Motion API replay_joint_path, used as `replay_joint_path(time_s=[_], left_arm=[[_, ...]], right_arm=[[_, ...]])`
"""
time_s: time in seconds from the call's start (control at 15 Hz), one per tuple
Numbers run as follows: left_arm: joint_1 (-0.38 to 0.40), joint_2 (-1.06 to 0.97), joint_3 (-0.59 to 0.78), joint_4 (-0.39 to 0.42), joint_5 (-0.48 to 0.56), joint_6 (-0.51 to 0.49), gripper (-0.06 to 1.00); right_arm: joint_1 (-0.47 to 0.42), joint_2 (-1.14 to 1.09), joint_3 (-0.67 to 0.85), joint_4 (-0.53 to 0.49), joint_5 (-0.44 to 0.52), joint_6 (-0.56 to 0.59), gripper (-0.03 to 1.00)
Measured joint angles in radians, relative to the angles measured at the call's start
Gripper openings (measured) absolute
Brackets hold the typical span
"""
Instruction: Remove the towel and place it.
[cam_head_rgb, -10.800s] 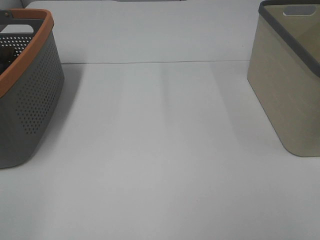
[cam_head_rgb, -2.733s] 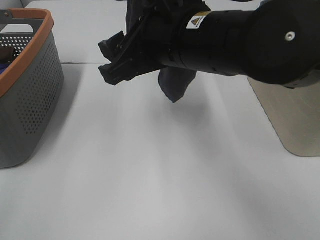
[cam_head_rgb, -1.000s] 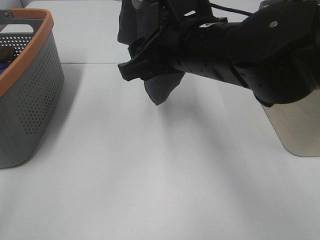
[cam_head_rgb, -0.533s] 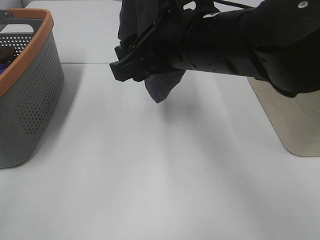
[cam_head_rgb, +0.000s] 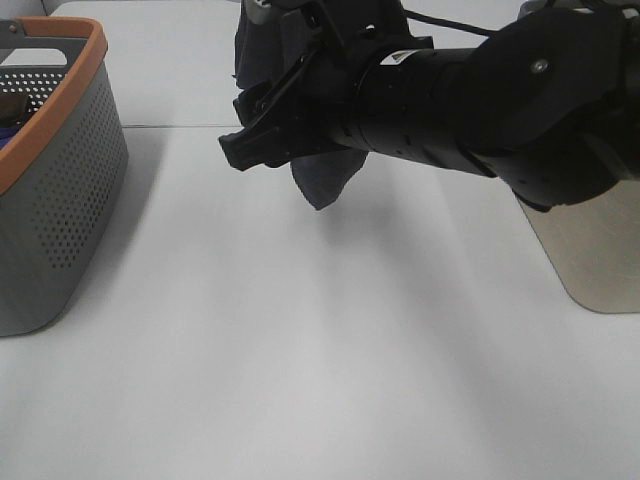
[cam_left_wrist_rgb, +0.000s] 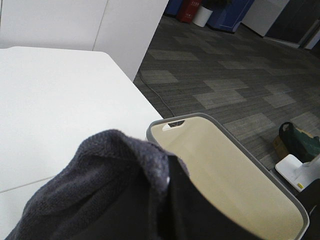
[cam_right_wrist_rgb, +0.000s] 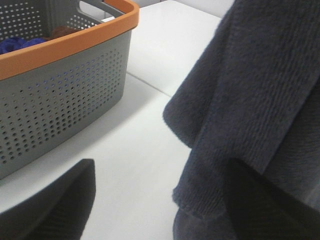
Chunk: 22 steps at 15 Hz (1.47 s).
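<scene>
We see the left tool (cam_left_wrist_rgb: 172, 212) clamped on the towel (cam_head_rgb: 322, 182) above the bench (cam_head_rgb: 300, 350); the right tool (cam_head_rgb: 248, 128) stands wide, its jaws flanking the towel.

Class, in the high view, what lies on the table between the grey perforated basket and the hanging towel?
Nothing: the white table between the grey basket and the towel is bare, as the exterior high view shows.

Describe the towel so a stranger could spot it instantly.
On the white table, an orange-rimmed grey basket stands left and a beige basket right. Between them, toward the far side, the dark navy towel hangs in the air behind a black arm. It is the only cloth outside the baskets.
</scene>
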Motion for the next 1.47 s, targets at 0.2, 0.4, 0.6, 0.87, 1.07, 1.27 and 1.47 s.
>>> replay_joint_path(time_s=[0.2, 0.4, 0.6, 0.87, 1.07, 1.27, 1.47], left_arm=[[0.000, 0.000, 0.000, 0.000, 0.010, 0.005, 0.01], [0.000, 0.000, 0.000, 0.000, 0.011, 0.005, 0.01], [0.000, 0.000, 0.000, 0.000, 0.018, 0.008, 0.01], [0.000, 0.000, 0.000, -0.003, 0.019, 0.008, 0.01], [0.000, 0.000, 0.000, 0.005, 0.019, 0.025, 0.01], [0.000, 0.000, 0.000, 0.008, 0.020, 0.032, 0.01], [0.000, 0.000, 0.000, 0.004, 0.022, 0.035, 0.01]], right_arm=[[0.000, 0.000, 0.000, 0.047, -0.067, 0.000, 0.69], [0.000, 0.000, 0.000, 0.104, -0.095, -0.006, 0.69], [0.000, 0.000, 0.000, 0.151, -0.145, -0.058, 0.69], [0.000, 0.000, 0.000, 0.151, -0.159, -0.073, 0.69], [0.028, -0.004, 0.000, 0.142, -0.161, -0.073, 0.69], [0.121, -0.023, 0.000, 0.052, -0.160, -0.073, 0.68], [0.132, -0.010, 0.000, 0.085, -0.161, -0.073, 0.68]])
